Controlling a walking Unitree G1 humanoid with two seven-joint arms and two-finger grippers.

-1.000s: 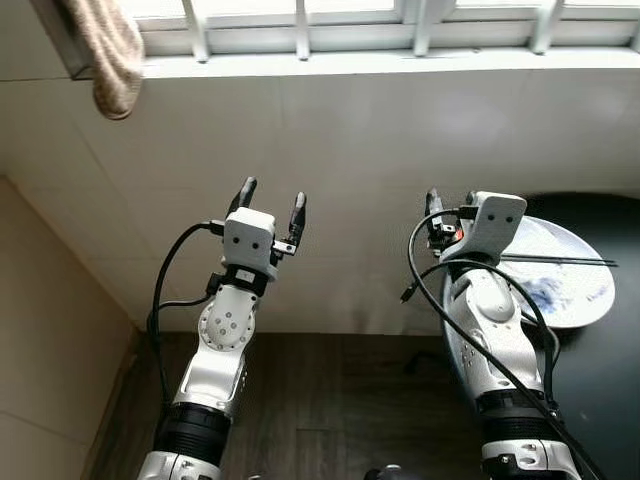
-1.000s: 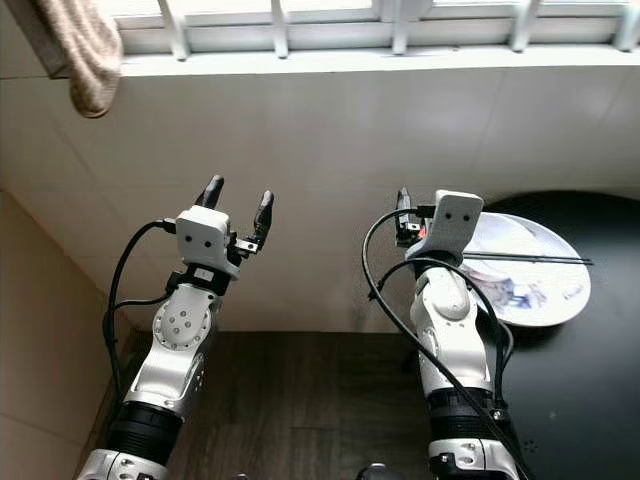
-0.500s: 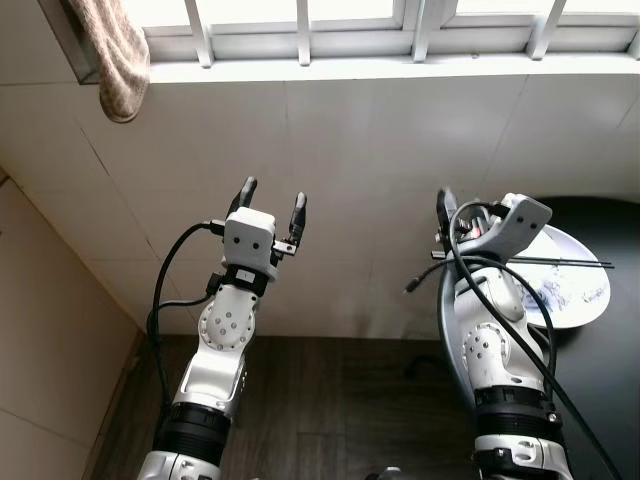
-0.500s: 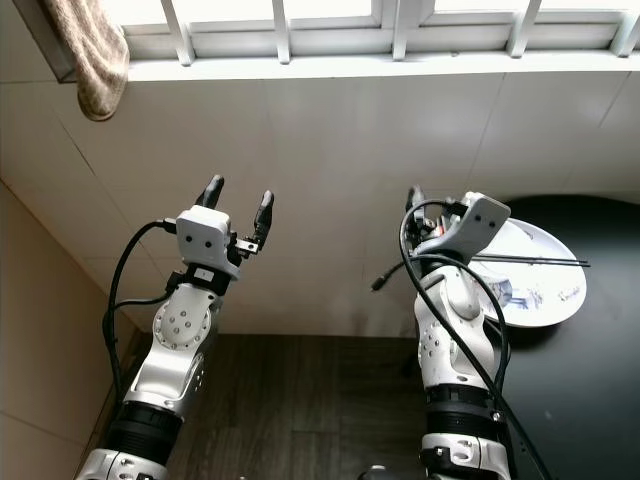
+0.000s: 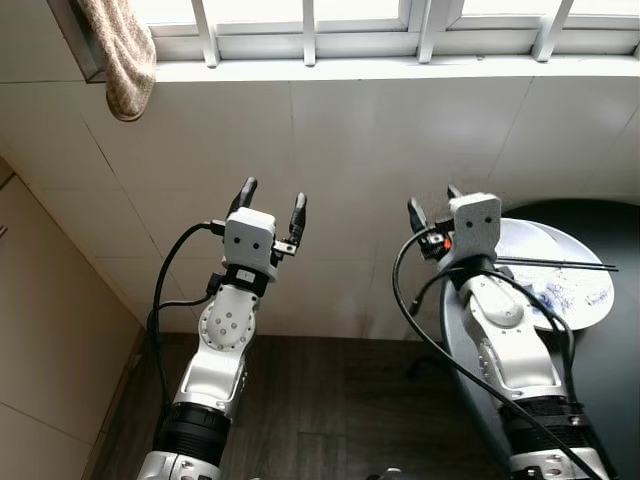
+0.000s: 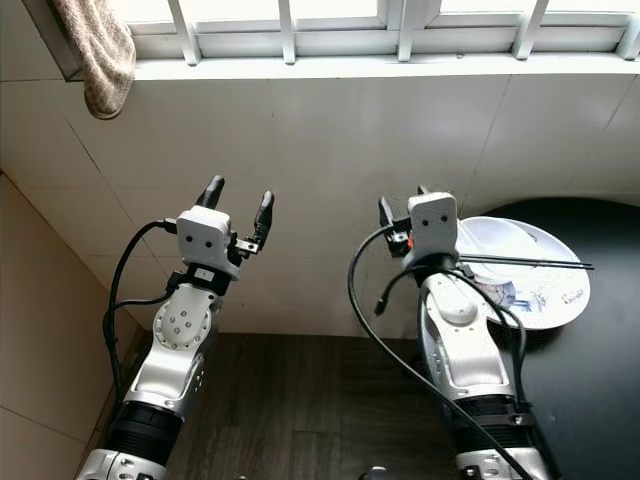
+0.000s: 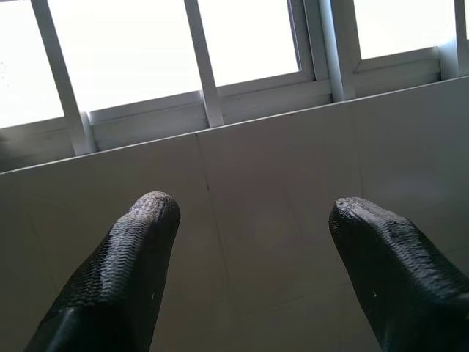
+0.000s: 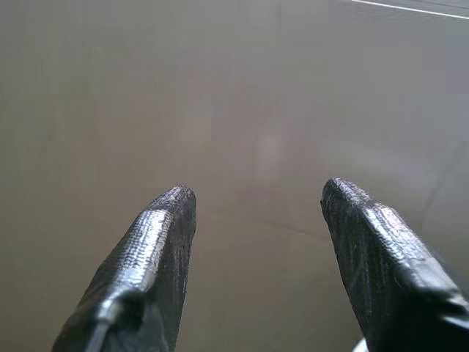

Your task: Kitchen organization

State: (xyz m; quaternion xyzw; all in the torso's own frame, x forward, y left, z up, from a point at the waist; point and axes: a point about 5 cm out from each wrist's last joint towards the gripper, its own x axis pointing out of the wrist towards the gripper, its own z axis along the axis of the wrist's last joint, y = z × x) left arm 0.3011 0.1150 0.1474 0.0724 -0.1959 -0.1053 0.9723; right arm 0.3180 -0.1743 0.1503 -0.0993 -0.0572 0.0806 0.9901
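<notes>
A white plate [image 5: 548, 238] with blue marks rests on a round black table [image 5: 612, 385] at the right. A pair of thin dark chopsticks [image 5: 556, 264] lies across the plate. My right gripper [image 5: 432, 203] is raised just left of the plate, near the tiled wall, open and holding nothing. The right wrist view has its two black fingers [image 8: 157, 242] spread against the plain wall. My left gripper [image 5: 272, 194] is held up farther left, also open and holding nothing. Its fingers [image 7: 124, 264] point up at the window in the left wrist view.
A tiled wall [image 5: 340, 130] rises ahead under a barred window [image 5: 310, 20] with a white sill. A beige towel [image 5: 122, 55] hangs at the top left. Dark wood floor [image 5: 330, 400] lies below, and a beige cabinet side [image 5: 40, 340] stands at the left.
My right wrist has turned and its forearm has swung rightward toward the table, with the gripper still beside the plate. The head view has barely changed. The left arm has held still.
</notes>
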